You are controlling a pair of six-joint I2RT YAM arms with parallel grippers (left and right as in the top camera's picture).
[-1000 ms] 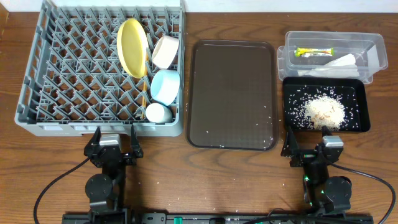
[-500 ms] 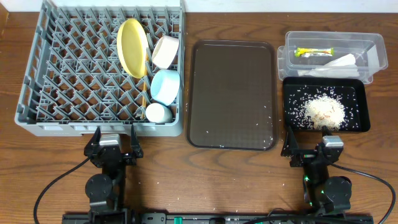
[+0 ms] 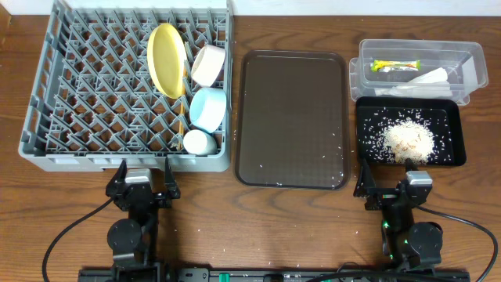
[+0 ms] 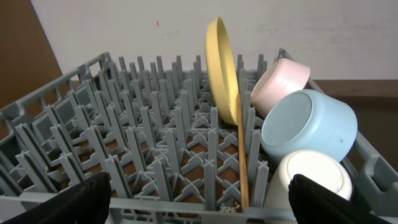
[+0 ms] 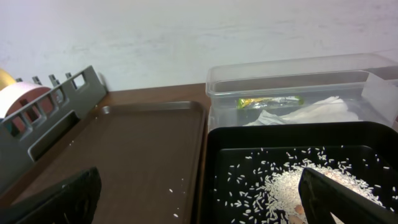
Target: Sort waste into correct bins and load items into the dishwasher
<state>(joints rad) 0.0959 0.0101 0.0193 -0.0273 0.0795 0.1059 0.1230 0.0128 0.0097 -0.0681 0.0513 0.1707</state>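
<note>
The grey dish rack (image 3: 94, 86) holds the yellow plate (image 3: 166, 59) on edge, the pale pink bowl (image 3: 207, 64), the light blue bowl (image 3: 208, 108), the small white cup (image 3: 199, 142) and a wooden chopstick (image 4: 241, 149). The clear tub (image 3: 458, 82) holds the green-yellow wrapper (image 3: 395, 65) and the white napkin (image 3: 427, 77). The black tray (image 3: 454, 149) holds the rice scraps (image 3: 407, 139). My left gripper (image 3: 143, 182) is open and empty in front of the rack. My right gripper (image 3: 391, 188) is open and empty in front of the black tray.
The brown serving tray (image 3: 291, 117) lies between the rack and the bins with a few rice grains on it. Stray grains lie on the wooden table (image 3: 258, 227) near the front edge. A pale wall stands behind the table.
</note>
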